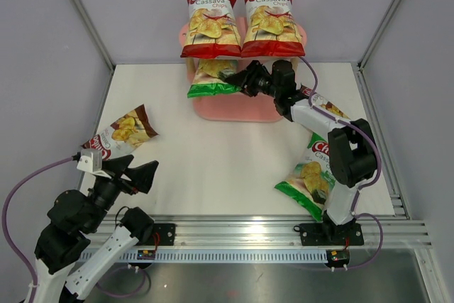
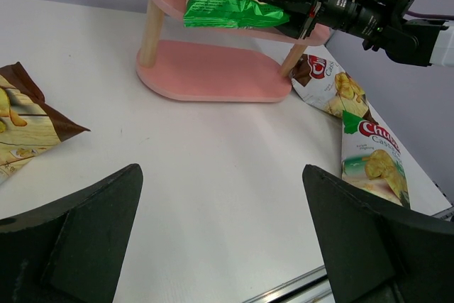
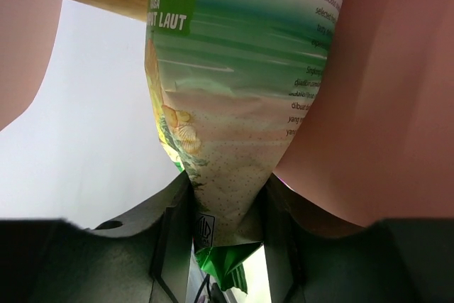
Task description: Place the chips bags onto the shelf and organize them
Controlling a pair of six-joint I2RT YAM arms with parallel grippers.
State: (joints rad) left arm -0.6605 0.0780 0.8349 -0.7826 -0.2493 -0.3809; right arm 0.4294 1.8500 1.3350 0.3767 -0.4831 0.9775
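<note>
The pink shelf (image 1: 237, 110) stands at the back middle of the table, with two red chips bags (image 1: 211, 23) side by side on its top board. A green chips bag (image 1: 213, 78) lies on the middle board. My right gripper (image 3: 227, 207) is opening around that bag's corner, between the pink boards (image 3: 383, 104). A dark brown bag (image 1: 124, 131) lies flat at the left. My left gripper (image 1: 138, 172) hovers just in front of it, open and empty. Another green bag (image 1: 306, 179) and a brown bag (image 1: 323, 108) lie by the right arm.
The shelf's bottom board (image 2: 206, 72) carries nothing, and a wooden post (image 2: 152, 23) rises at its left end. Grey walls close the table on three sides. A metal rail (image 1: 284, 228) runs along the near edge.
</note>
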